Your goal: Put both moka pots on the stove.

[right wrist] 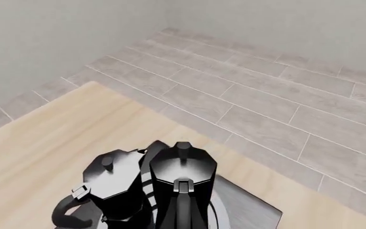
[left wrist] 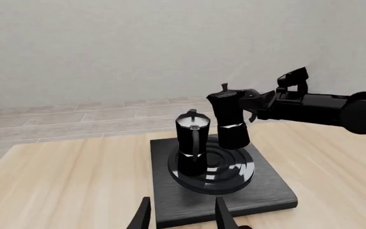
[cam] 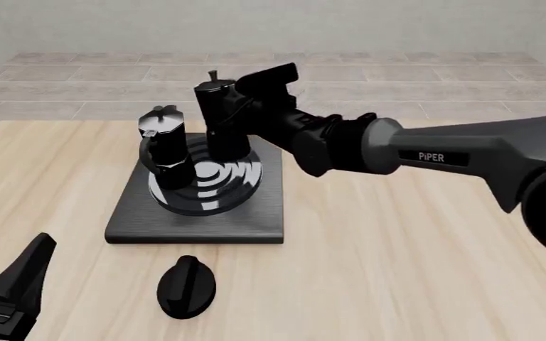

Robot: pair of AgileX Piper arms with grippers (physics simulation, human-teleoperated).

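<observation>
The stove (cam: 244,224) is a flat black slab with a ringed burner (cam: 211,188) at the table's middle left. One moka pot (cam: 164,145) stands upright on the burner's left side. The second moka pot (cam: 221,117) is upright at the burner's back, its base at or just above the rings. My right gripper (cam: 247,106) is shut on that pot's handle side. The left wrist view shows both pots (left wrist: 192,143) (left wrist: 230,119) on the stove (left wrist: 266,191) and the right gripper (left wrist: 254,102). My left gripper (cam: 8,273) hangs open at the front left, away from the stove.
A black teardrop knob (cam: 185,285) lies on the table just in front of the stove. The table's far edge runs behind the stove, with a tiled floor (cam: 397,78) beyond. The right arm (cam: 463,153) spans the table from the right.
</observation>
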